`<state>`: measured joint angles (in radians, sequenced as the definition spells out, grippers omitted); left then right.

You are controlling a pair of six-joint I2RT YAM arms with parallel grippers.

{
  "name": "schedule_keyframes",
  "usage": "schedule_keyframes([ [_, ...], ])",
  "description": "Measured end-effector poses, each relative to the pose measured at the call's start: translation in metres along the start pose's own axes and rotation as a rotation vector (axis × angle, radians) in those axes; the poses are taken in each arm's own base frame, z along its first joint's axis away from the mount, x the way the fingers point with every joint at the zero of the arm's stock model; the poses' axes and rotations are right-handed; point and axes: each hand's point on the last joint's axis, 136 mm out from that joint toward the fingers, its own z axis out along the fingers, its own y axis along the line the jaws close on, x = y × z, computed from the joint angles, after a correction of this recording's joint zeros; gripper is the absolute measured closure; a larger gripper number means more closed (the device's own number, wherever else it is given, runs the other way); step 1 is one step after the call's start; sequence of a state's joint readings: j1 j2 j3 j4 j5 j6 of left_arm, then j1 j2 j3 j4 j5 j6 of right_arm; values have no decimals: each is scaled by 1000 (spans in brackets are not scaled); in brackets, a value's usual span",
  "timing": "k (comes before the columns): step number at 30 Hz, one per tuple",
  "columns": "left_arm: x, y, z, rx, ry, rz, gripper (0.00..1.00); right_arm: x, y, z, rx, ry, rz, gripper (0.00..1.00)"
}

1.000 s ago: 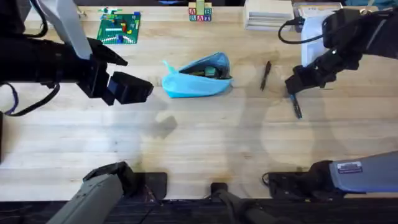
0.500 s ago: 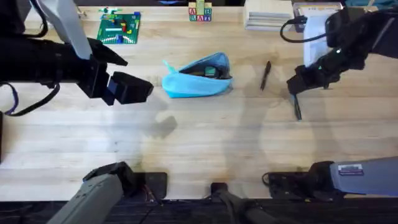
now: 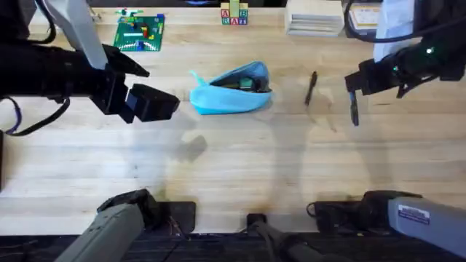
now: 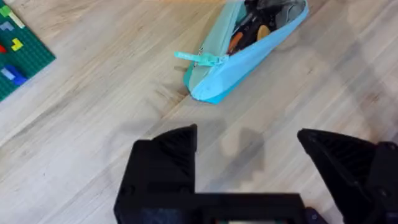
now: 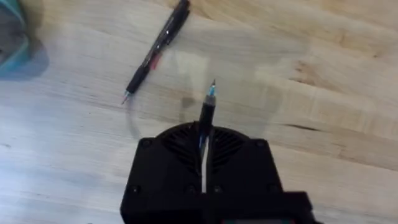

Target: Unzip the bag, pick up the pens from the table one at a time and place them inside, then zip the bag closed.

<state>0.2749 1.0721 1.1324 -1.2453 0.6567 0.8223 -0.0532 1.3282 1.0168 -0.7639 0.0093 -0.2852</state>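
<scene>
Left gripper [image 3: 156, 102]: you have it hovering left of the bag, fingers spread wide with nothing between them; in the left wrist view [image 4: 249, 165] the bag's zipper end lies just beyond the gap.

Right gripper [image 3: 354, 86]: you have it clamped on one pen [image 3: 354, 115], lifted off the table [image 3: 233, 167]; the pen hangs below the fingers, long axis running roughly near-to-far in the overhead view. In the right wrist view [image 5: 205, 146] its blue-tinted tip pokes out past the closed fingers.

Bag [image 3: 231, 91]: one, light blue, at table centre; long axis runs left to right, slightly rising to the right. You will find it unzipped, mouth gaping at the right, dark contents showing. Teal zipper pull [image 4: 200, 58] points out at the left end.

Second pen [image 3: 311, 87]: one, lying on the table between the bag and the right gripper, long axis near-to-far, slightly tilted.

Pen count: two outside the bag.

Far edge: green building-brick plate [image 3: 140, 33]; lettered toy blocks [image 3: 234, 14], letters not legible to you.
</scene>
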Motion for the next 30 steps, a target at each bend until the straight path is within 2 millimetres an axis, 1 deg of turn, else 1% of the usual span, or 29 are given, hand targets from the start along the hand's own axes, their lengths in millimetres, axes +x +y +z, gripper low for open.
schedule_keyframes([
  [10, 0, 0, 0, 0, 0, 0, 5, -22, 12, -43, 25, -178, -61, 970],
  [16, 0, 0, 0, 0, 0, 0, 4, -42, 20, -67, 43, -310, -123, 969],
  [22, 0, 0, 0, 0, 0, 0, 4, -67, 41, -88, 45, -443, -253, 969],
  [30, 0, 0, 0, 0, 0, 0, 4, -90, 83, -103, 19, -564, -455, 969],
])
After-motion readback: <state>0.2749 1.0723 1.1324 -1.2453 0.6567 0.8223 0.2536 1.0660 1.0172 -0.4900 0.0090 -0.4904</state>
